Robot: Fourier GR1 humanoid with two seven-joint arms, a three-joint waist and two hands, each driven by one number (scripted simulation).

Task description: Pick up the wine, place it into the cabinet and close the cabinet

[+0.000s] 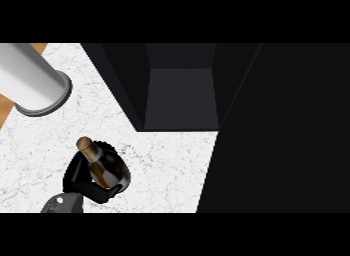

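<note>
Left hand (pixel 97 172) is curled round the wine (pixel 97 160), near the desk's (pixel 163 170) front edge; cabinet (pixel 182 95) stands open; placing and closing remain; right hand unseen.

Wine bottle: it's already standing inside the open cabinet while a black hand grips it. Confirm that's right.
Not right. The head view shows the wine bottle still over the white counter, in front of the open cabinet, not inside it. The rest holds: the cabinet is open, and a black hand curls round the bottle.
</note>
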